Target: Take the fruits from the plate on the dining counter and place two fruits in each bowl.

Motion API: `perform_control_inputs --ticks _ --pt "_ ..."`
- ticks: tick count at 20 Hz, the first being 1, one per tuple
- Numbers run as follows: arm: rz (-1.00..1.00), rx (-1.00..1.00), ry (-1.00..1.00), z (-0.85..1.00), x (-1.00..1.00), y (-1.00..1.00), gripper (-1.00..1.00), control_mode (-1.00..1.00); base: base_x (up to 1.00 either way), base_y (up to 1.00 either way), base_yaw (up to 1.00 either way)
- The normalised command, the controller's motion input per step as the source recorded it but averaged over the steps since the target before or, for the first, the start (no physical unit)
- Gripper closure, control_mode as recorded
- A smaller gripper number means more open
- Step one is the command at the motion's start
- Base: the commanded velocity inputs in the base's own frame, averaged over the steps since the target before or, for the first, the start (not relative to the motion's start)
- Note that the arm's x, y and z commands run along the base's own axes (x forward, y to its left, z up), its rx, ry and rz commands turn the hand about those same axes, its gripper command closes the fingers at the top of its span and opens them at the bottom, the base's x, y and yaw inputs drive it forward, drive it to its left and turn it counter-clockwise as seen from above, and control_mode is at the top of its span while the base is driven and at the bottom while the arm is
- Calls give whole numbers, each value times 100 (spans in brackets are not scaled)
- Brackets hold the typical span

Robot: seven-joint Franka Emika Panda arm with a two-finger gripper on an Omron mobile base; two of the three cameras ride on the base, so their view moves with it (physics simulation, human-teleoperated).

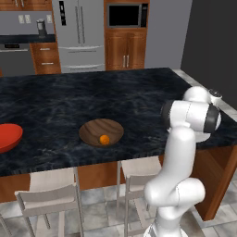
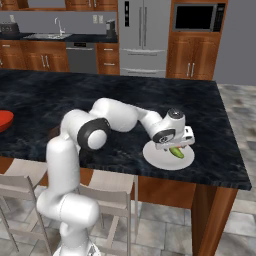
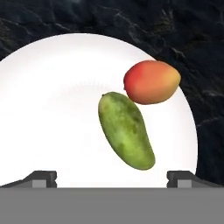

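Fingers (image 3: pixel 43 178) of the gripper (image 3: pixel 112 179) stand spread wide, empty, above the white plate (image 3: pixel 52 109) on the counter (image 2: pixel 210 115). Green fruit (image 3: pixel 127 130) lies between them, touching the red-orange fruit (image 3: pixel 152 82). Descending straight and closing across the green one's narrow width should avoid nudging its neighbour. An orange (image 1: pixel 104 139) sits in the wooden bowl (image 1: pixel 92 127); the red bowl (image 1: pixel 7 134) looks empty.

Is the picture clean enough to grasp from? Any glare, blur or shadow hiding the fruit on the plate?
Hand view: sharp, evenly lit; the green oblong fruit and the red-orange fruit read clearly on the flat white plate, with only a faint soft shading at its centre. Right base view: the arm covers only the far part of the plate. Left base view: slightly soft, no glare on the black marbled counter.
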Motion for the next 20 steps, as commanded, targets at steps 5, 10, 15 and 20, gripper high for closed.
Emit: perform_control_inputs --ticks 5,10,15,20 --pt "1 0 7 -27 23 0 -100 -100 0 0 0" --pt "2 0 4 -34 26 -1 -100 -100 0 0 0" --pt "2 0 2 -25 29 -6 -100 -100 0 0 0" --pt "3 0 1 -20 21 -16 -100 -100 0 0 0"
